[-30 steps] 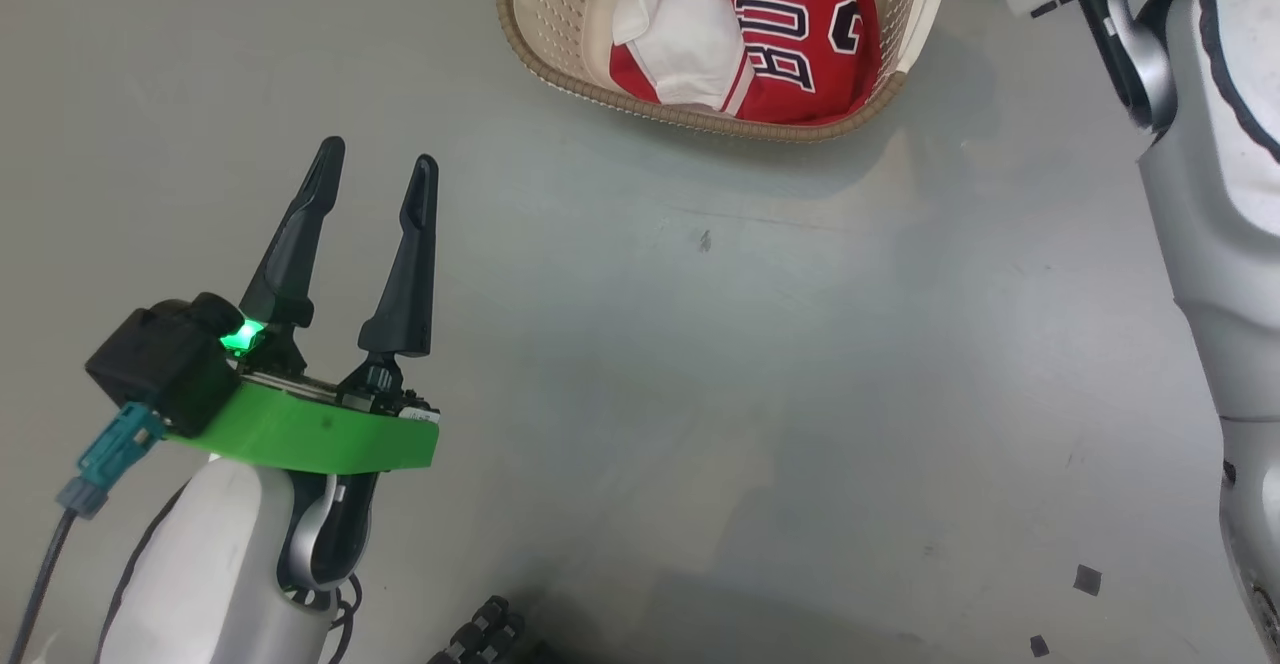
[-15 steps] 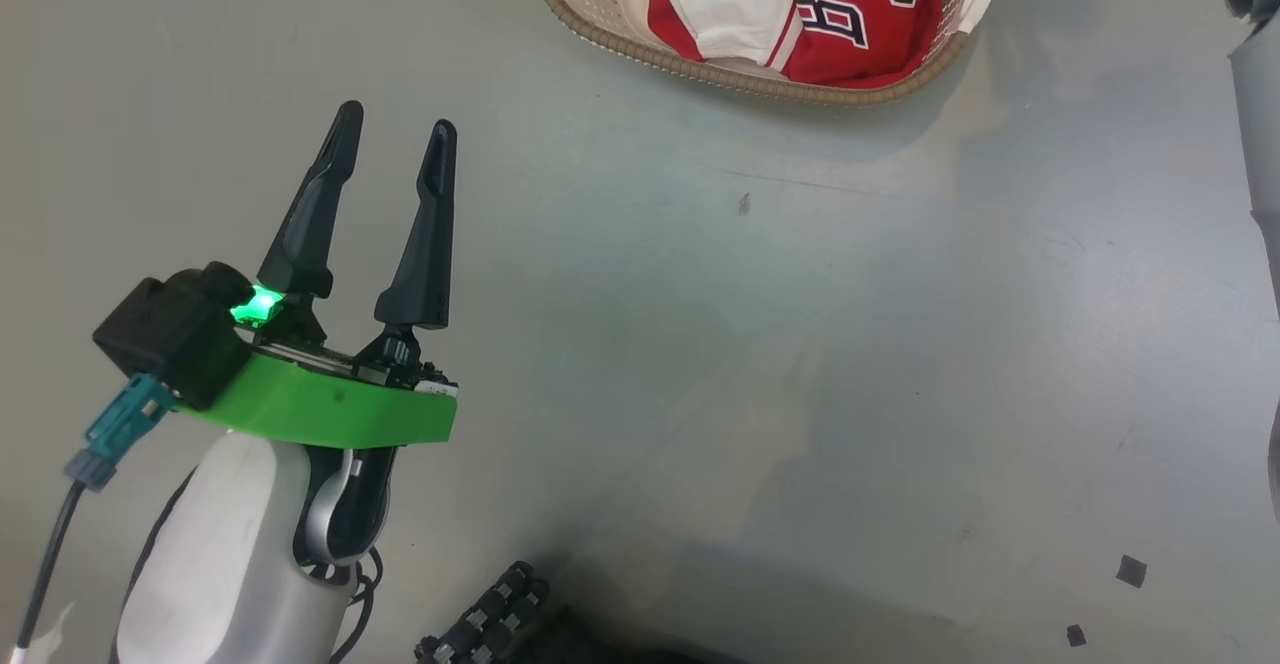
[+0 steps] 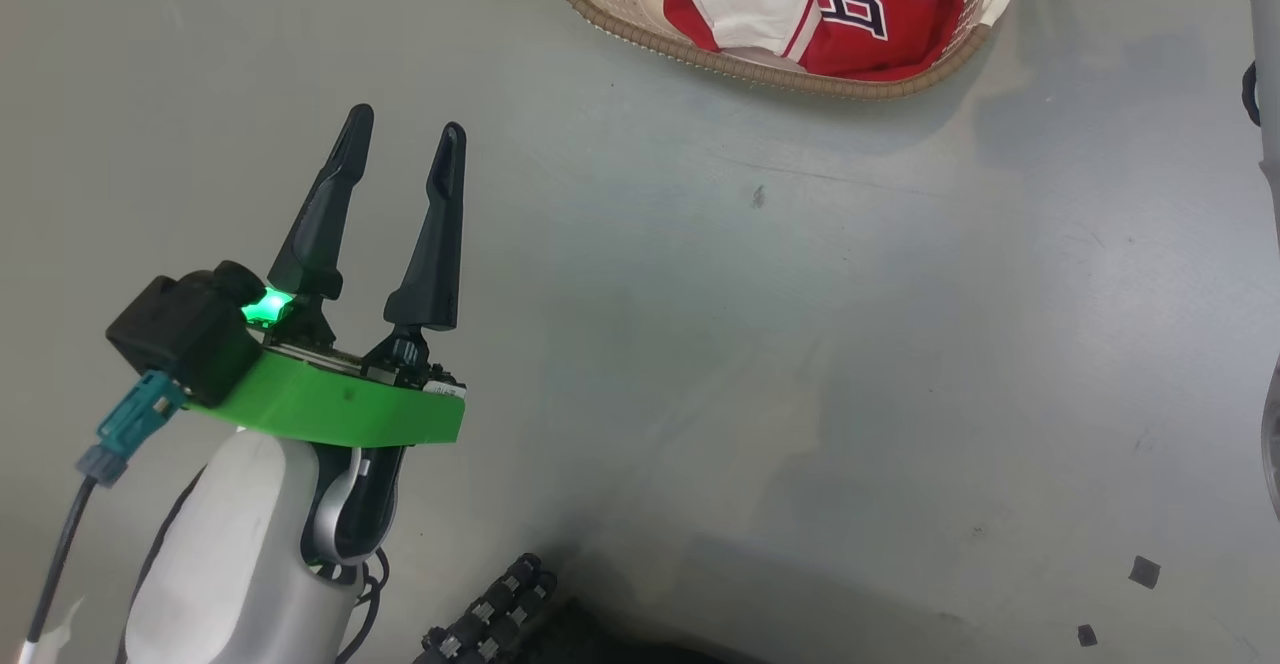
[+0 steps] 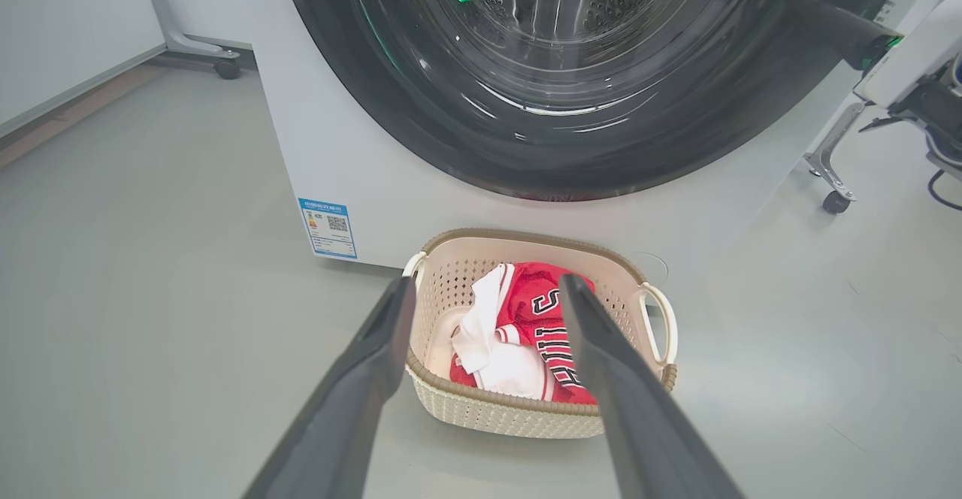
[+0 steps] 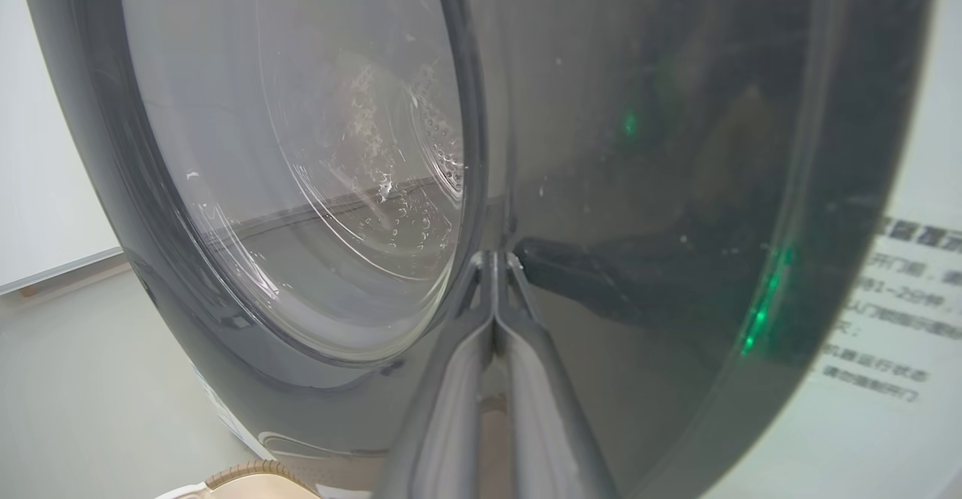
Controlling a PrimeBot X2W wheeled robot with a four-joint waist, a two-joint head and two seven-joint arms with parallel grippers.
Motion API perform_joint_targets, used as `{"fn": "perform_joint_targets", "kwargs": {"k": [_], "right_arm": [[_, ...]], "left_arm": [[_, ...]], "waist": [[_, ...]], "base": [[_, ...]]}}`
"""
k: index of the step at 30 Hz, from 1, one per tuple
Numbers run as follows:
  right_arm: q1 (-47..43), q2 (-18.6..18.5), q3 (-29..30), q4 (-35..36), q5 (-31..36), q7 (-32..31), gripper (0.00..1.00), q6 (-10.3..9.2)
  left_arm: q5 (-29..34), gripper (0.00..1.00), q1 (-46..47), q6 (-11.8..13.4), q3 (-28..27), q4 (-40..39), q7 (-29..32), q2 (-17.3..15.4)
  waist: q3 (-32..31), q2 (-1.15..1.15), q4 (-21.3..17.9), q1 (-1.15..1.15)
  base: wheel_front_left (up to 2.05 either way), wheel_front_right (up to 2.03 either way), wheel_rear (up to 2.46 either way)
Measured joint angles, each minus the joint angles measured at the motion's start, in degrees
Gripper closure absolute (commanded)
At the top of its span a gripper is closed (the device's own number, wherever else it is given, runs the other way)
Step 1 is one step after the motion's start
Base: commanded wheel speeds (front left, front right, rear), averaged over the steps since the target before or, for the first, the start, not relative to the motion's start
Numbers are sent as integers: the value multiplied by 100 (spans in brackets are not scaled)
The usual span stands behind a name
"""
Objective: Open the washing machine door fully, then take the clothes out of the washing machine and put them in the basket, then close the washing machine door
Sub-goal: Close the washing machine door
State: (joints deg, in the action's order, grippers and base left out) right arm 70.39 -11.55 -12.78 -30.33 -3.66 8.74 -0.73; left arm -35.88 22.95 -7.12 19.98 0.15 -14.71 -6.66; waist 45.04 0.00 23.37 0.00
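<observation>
Left tool (image 3: 406, 124) hangs wide and empty over the floor (image 3: 800, 344) at 8 o'clock in the head view, likely kept out of the way. The right tool (image 5: 494, 258) is pinched tight with nothing in it, tips on the black rim of the washing machine door (image 5: 639, 146), probably to push like one stiff finger. The clothes (image 3: 880, 4) lie in the basket (image 3: 640, 39) at 1 o'clock, just in front of the washing machine (image 4: 361, 183), so only shutting the door looks left.

Clothes (image 4: 530, 311) in basket (image 4: 496, 416); door (image 4: 421, 108) seemingly shut
</observation>
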Motion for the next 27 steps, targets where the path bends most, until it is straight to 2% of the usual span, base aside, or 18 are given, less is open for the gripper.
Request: {"fn": "perform_joint_targets", "kwargs": {"k": [11,16,27], "right_arm": [[-70,-5,-11,-355,-23,321,100,-1],[-624,5,71,-557,-168,463,100,-2],[-1635,324,130,-592,-480,576,100,14]], "left_arm": [[2,0,82,0,-8,151,0,31],[20,0,82,0,-122,237,0,10],[226,0,8,0,-297,343,0,-212]], "waist": [[-154,0,-27,0],[-428,0,-97,0],[-1065,0,-388,0]], "base": [[0,0,0],[0,0,0],[0,0,0]]}}
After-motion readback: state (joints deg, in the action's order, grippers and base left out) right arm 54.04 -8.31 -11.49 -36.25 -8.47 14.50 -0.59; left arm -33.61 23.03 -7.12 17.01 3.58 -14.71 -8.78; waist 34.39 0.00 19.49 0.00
